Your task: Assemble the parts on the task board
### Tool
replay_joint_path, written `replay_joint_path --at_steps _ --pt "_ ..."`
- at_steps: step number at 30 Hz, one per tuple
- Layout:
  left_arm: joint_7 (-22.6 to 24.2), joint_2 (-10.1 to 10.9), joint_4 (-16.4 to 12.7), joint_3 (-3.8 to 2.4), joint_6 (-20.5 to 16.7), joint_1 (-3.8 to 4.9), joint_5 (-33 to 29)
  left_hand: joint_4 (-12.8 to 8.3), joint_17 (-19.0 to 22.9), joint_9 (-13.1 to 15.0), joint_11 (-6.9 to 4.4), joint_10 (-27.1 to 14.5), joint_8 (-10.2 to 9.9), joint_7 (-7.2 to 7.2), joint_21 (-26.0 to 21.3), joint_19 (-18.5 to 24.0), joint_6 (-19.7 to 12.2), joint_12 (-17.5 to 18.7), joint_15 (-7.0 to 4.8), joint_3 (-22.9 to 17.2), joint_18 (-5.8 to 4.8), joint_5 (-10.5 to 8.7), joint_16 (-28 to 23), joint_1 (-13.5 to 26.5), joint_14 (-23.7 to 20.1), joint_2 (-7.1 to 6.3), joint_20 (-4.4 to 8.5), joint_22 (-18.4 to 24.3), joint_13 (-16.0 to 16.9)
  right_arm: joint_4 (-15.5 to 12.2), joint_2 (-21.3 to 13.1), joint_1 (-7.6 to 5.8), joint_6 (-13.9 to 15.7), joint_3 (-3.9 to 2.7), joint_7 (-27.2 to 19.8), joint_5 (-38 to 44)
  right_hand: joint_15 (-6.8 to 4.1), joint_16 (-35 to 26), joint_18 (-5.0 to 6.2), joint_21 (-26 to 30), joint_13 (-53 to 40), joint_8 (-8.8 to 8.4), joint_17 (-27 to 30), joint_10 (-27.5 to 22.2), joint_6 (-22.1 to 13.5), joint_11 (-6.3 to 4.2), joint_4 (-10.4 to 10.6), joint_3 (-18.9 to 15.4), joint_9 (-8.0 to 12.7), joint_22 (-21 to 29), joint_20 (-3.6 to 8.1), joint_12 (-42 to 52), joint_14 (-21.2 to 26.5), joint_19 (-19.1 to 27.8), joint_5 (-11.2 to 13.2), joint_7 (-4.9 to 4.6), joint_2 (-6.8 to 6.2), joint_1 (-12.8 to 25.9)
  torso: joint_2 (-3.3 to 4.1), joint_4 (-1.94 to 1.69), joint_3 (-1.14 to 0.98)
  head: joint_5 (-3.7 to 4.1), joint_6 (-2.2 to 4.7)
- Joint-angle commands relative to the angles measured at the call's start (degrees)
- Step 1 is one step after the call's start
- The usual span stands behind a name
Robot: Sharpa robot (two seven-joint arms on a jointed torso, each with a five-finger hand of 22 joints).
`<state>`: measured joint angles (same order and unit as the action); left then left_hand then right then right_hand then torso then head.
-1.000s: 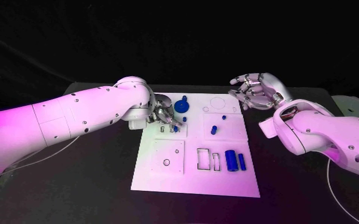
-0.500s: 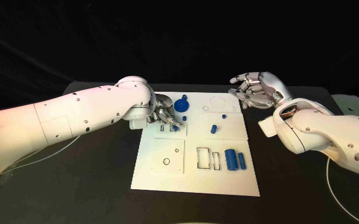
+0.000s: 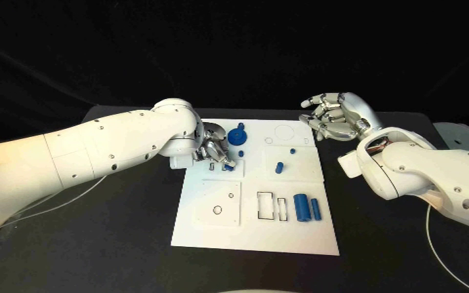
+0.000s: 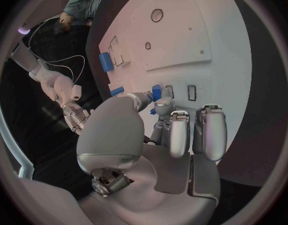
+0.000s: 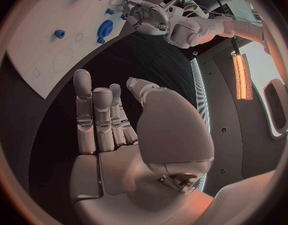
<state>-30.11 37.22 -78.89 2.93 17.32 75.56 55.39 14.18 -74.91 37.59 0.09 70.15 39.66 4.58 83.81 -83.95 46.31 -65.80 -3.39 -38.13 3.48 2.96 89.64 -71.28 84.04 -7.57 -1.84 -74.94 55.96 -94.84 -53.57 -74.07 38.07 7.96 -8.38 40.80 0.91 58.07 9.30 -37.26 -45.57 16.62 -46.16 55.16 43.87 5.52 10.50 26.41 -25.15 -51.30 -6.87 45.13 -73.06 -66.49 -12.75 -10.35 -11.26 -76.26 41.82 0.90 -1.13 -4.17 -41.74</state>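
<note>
L hand (image 3: 217, 152): fingers pinched on a small blue part (image 4: 157, 91), tip down at the slot row, far-left zone of task board (image 3: 256, 235).
R hand (image 3: 334, 118): holds nothing, fingers loosely curled, hovering off board's far-right corner above counter (image 3: 117, 239).
Step, by my read: seating that part. Next you need it square to its slot, then press.
Spare blue cylinders (image 3: 302, 209): near-right zone.

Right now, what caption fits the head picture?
Left hand pinches a small blue part on the task board; right hand hovers open.
</note>
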Motion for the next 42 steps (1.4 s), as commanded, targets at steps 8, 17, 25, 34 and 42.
replay_joint_path --at_steps 8,17,25,34,42 --pt "0.6 0.8 -0.8 -0.2 -2.9 0.02 -6.3 -10.3 -14.8 6.2 -0.19 0.7 2.6 -0.31 0.3 -0.3 -0.6 -0.1 -0.3 -13.0 -0.66 0.23 0.2 4.1 5.9 -0.01 0.15 -1.1 0.2 0.2 0.0 0.03 0.4 0.05 -0.2 1.7 0.0 -0.3 0.74 0.4 0.2 0.42 0.1 -0.2 0.1 -0.12 0.0 0.2 -0.1 0.2 0.08 0.1 0.1 -0.3 -0.3 -0.08 -0.27 0.2 -0.05 -0.08 -0.06 0.0 -0.06" --pt "0.8 3.3 -4.1 -0.27 -6.4 0.0 -6.6 -11.7 -14.8 7.0 -0.31 1.4 3.3 -0.43 0.3 -0.3 -0.5 -0.9 -0.39 -14.5 -0.65 0.31 0.2 5.4 5.9 -0.12 0.21 -1.1 0.9 0.5 -0.2 0.07 0.3 0.11 -0.2 1.7 0.0 -0.5 0.78 0.8 0.3 0.51 0.2 -0.2 0.1 -0.11 0.1 0.2 -0.1 0.6 0.09 0.1 0.1 -0.3 -0.3 -0.08 -0.33 0.3 -0.25 -0.42 -0.16 0.0 0.03" --pt "1.0 5.0 -6.7 0.0 -10.7 -0.2 -1.7 -13.1 -15.1 7.6 -0.48 2.5 3.8 -0.58 0.2 -0.2 -0.2 -2.2 -0.54 -15.7 -0.63 0.73 0.4 5.9 6.0 -0.45 0.33 -1.0 2.4 0.8 -0.4 0.07 0.5 0.13 -0.5 1.6 0.02 -1.5 0.96 2.4 0.7 0.66 0.9 -0.5 -0.1 -0.09 0.2 0.2 -0.1 1.7 0.09 0.0 0.4 0.0 -0.4 -0.08 -0.41 0.6 -0.33 -0.7 -0.27 0.18 -0.19" --pt "0.9 5.4 -7.6 0.83 -14.0 -0.49 2.4 -14.3 -15.1 8.3 -0.77 4.0 4.3 -0.87 0.5 -0.5 0.7 -3.8 -0.8 -16.8 -0.74 6.03 0.4 7.5 6.0 -1.6 0.58 -1.6 4.1 1.1 -0.4 0.07 0.7 0.14 -0.8 1.7 0.09 -13.3 1.19 9.6 6.8 1.84 7.6 -1.0 -0.9 0.06 0.1 1.3 -0.4 7.7 0.05 -3.7 2.4 0.0 -0.4 -0.19 -0.79 0.8 -0.37 -1.02 -0.31 0.55 -0.14" --pt "0.6 4.7 -7.2 1.25 -12.6 -0.82 4.0 -14.8 -15.1 8.5 -0.97 4.9 4.3 -1.07 0.6 -0.7 1.4 -4.5 -0.95 -16.5 -0.8 8.59 0.4 8.0 6.0 -2.0 0.66 -2.0 5.1 1.1 -0.2 0.08 0.9 0.14 -1.2 1.7 0.59 -22.0 1.15 15.3 11.8 2.6 9.1 -2.0 -1.9 0.59 -0.3 1.5 -0.5 13.2 -0.33 -6.1 1.8 -1.0 -0.6 -0.65 -0.9 1.1 -0.34 -0.82 -0.35 -0.07 -0.46"
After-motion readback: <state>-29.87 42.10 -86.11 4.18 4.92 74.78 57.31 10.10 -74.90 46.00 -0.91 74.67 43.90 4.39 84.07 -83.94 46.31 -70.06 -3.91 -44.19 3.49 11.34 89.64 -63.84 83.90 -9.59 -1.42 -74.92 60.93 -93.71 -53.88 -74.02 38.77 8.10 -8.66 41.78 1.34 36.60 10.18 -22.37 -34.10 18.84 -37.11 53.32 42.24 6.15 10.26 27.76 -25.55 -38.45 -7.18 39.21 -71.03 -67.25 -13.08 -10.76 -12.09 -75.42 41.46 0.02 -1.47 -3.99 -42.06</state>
